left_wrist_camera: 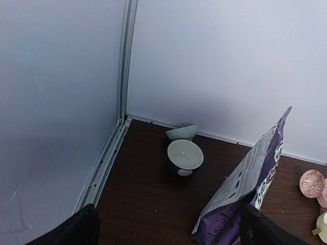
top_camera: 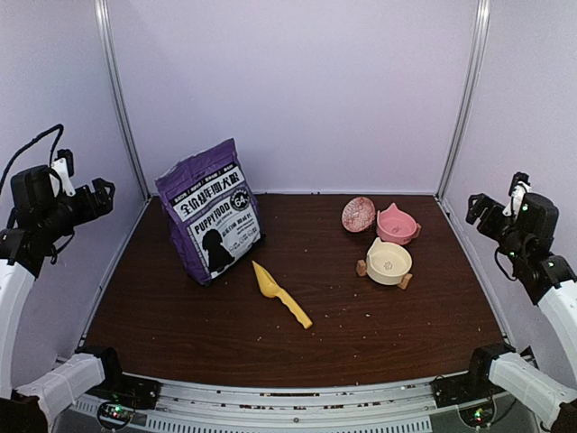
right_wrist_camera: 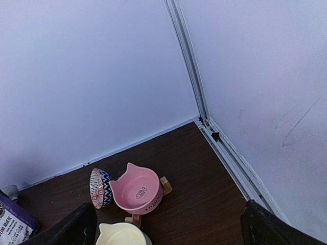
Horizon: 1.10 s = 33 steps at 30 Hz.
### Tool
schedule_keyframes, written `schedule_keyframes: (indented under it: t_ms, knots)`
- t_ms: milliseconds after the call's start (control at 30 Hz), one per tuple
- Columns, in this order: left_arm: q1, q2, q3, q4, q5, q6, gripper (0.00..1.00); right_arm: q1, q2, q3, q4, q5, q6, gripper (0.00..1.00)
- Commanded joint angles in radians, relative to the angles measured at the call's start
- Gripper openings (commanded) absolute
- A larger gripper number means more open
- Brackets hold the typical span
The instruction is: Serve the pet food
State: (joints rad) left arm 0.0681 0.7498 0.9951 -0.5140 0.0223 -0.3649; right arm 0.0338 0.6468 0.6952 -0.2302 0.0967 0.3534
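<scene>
Both arms are raised at the table's sides, the left gripper (top_camera: 101,192) and right gripper (top_camera: 476,207) spread wide and holding nothing. The glossy purple bag (top_camera: 209,212) reads "PUPPYFOOD" above a black dog shape. A yellow plastic scoop (top_camera: 280,293) lies beside it. The pink cat-eared bowl (right_wrist_camera: 137,193) bears a fish drawing. The pet food itself is out of sight.

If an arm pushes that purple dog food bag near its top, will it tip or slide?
The purple printed dog food bag stands tall on a narrow base, leaning slightly, so a high push probably tips it rather than slides it. Its creased, bulging sides suggest a soft wall that would likely buckle under a pinch.
</scene>
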Motion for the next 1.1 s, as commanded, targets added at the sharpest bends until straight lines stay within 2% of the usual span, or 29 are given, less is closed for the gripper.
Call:
schedule_keyframes:
  t_ms: [0, 167, 267, 333, 400, 500, 567, 667, 833, 967, 1000, 1067]
  knots:
    - [-0.004, 0.034, 0.029, -0.021, -0.037, -0.013, 0.98, -0.002, -0.022, -0.001, -0.018, 0.012, 0.036, 1.0]
    - [-0.004, 0.07, 0.048, -0.01, -0.028, 0.016, 0.98, -0.002, -0.005, 0.023, -0.051, -0.068, 0.028, 1.0]
    - [-0.004, 0.119, 0.101, 0.013, 0.143, 0.078, 0.98, -0.002, 0.016, 0.049, -0.099, -0.125, 0.02, 1.0]
    - [-0.018, 0.172, 0.156, 0.023, 0.298, 0.113, 0.93, -0.001, 0.032, 0.074, -0.147, -0.17, 0.021, 1.0]
    - [-0.093, 0.237, 0.233, -0.004, 0.35, 0.179, 0.91, -0.002, 0.043, 0.096, -0.192, -0.243, 0.019, 1.0]
    - [-0.245, 0.36, 0.357, -0.098, 0.33, 0.334, 0.92, 0.0, 0.048, 0.094, -0.199, -0.341, 0.024, 1.0]
    - [-0.297, 0.428, 0.422, -0.151, 0.302, 0.385, 0.92, 0.0, 0.052, 0.086, -0.19, -0.399, 0.034, 1.0]
    - [-0.316, 0.499, 0.447, -0.142, 0.253, 0.408, 0.93, 0.003, 0.07, 0.087, -0.185, -0.458, 0.049, 1.0]
    - [-0.324, 0.588, 0.477, -0.135, 0.082, 0.424, 0.94, 0.02, 0.07, 0.084, -0.192, -0.468, 0.062, 1.0]
    - [-0.325, 0.636, 0.499, -0.146, 0.121, 0.436, 0.92, 0.037, 0.059, 0.073, -0.195, -0.459, 0.072, 1.0]
    - [-0.326, 0.646, 0.5, -0.148, 0.121, 0.436, 0.89, 0.04, 0.058, 0.074, -0.199, -0.458, 0.073, 1.0]
    - [-0.324, 0.666, 0.508, -0.17, 0.112, 0.432, 0.7, 0.047, 0.062, 0.076, -0.208, -0.451, 0.07, 1.0]
